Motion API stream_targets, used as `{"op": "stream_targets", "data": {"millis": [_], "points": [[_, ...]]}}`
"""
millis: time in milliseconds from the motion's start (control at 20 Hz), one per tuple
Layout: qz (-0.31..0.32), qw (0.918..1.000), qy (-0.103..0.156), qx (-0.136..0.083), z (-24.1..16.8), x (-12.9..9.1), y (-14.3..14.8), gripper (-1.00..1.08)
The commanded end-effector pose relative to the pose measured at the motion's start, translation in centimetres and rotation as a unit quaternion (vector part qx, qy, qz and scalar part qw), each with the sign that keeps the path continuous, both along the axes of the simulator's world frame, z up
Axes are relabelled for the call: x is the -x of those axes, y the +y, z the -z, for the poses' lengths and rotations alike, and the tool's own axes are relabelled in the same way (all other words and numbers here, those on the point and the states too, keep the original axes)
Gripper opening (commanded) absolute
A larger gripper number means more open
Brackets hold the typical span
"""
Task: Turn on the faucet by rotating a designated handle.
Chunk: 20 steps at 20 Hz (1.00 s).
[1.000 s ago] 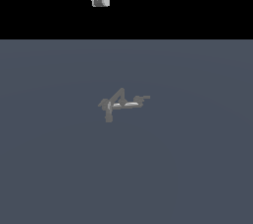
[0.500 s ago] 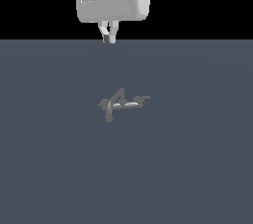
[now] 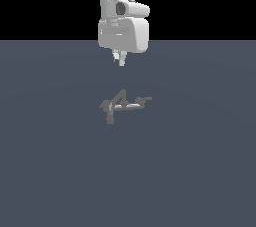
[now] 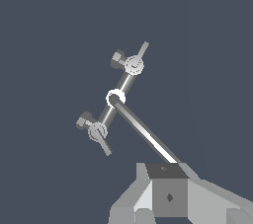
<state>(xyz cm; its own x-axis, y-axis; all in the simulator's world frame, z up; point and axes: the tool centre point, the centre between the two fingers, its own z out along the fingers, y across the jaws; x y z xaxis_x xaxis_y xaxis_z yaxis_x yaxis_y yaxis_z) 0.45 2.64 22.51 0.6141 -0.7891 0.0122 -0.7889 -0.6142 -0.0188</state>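
The white gripper [image 3: 120,61] hangs from the arm's blocky wrist with its two short fingers [image 3: 122,60] pointing down at the slate-grey floor [image 3: 200,171]. The fingers sit close together with nothing between them; whether a narrow gap remains cannot be told from either view.

The faucet [image 3: 121,105] lies on the floor below the gripper in the exterior view, well apart from the fingertips and untouched. It is a small, dull-grey fixture of thin rods, about as wide in the exterior view as the gripper's body. In the exterior view its middle rises to a peaked triangle over a pale strip at the base. A thicker grey stub [image 3: 109,115] droops from the end toward the exterior view's left.

The handle [image 3: 142,101] is the thin, short, straight arm reaching out toward the exterior view's right, ending in a small stepped tip.

From the wrist camera the faucet [image 4: 114,97] shows as a straight bar with a round white collar at its middle and a disc-shaped joint at each end. Each joint carries a stubby knob and a thin lever. A long, brighter spout [image 4: 146,130] runs from the central collar toward the gripper, its far end hidden behind the gripper's body. Which lever there is the handle cannot be told.
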Motion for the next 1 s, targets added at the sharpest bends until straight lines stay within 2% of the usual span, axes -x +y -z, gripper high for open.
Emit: {"op": "stream_targets", "data": {"millis": [0,400,950], "points": [[0.028,0.9996,0.001,0.000,1.7,-1.4,-0.7,-1.00],[0.119,0.9929,0.005,0.001,7.2,-5.7,-3.4,-1.00],[0.230,0.9732,0.009,0.000,13.8,-10.2,-7.8,-1.00]]}}
